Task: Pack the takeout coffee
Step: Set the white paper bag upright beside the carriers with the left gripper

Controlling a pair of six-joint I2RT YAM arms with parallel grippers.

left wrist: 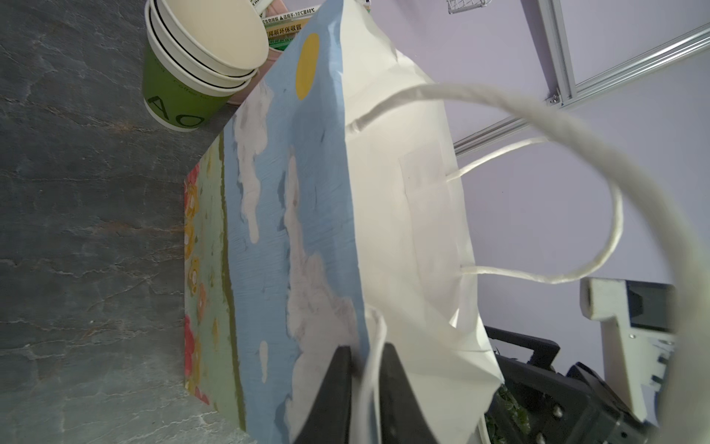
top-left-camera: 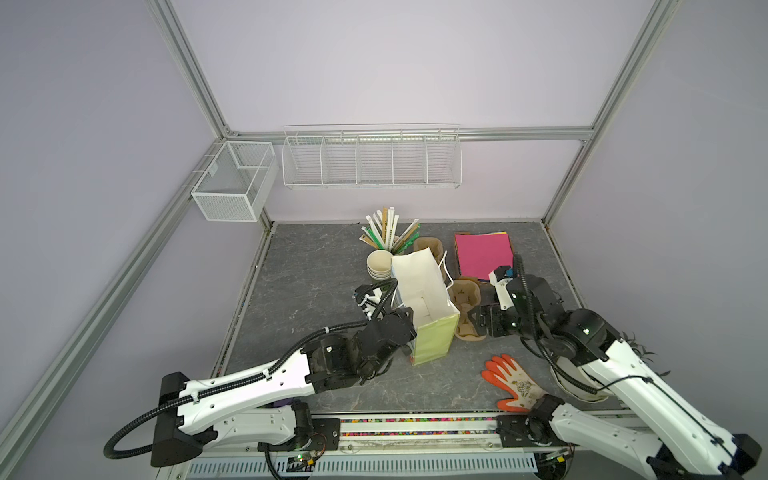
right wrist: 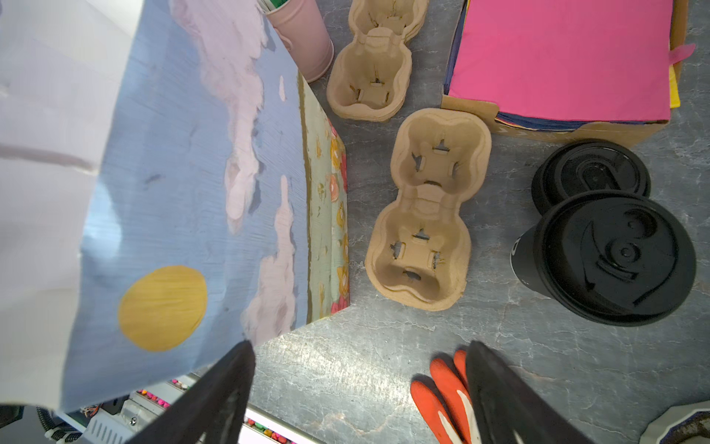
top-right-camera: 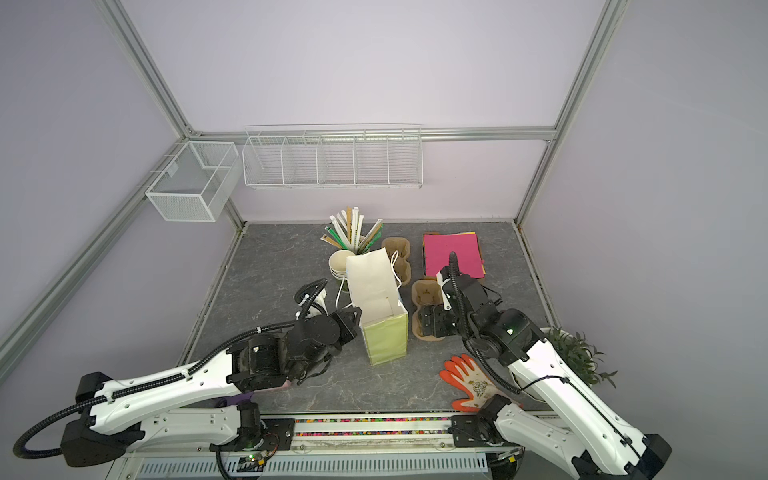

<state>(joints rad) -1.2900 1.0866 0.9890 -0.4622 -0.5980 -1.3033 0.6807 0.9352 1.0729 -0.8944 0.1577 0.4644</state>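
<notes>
Noted paper bag (top-left-camera: pixel 434 340) upright on the table (top-left-camera: pixel 316 291), mouth open, between the two arms. Found left gripper (left wrist: pixel 365 348) at its rim, jaws narrow, with the paper wall and a handle cord (left wrist: pixel 370 384) between them: presumably there to steady the mouth for loading, but cannot tell whether truly pinching. Found right gripper (right wrist: pixel 361 384) hovering, jaws wide and empty, near a pulp cup carrier (right wrist: pixel 426 207). Located takeout coffee (right wrist: pixel 614 257), black and lidded, standing on the table on the carrier's far side from the bag; not yet packed. Judge wide jaws set to span the cup. Mind orange glove (right wrist: pixel 442 392) lying near the right gripper.
</notes>
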